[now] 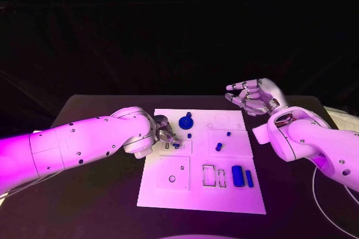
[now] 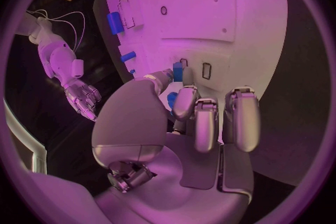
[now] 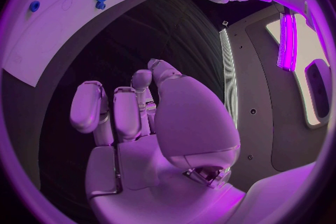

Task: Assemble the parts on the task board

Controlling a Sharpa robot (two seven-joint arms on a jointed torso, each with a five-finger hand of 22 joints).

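Left hand over task board edge; right hand beyond

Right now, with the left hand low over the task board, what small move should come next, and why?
Probably lower the left hand slightly to seat the small blue part it pinches at its fingertips, since that part sits just over a small rectangular slot in the task board. The right hand hovers open, apart.
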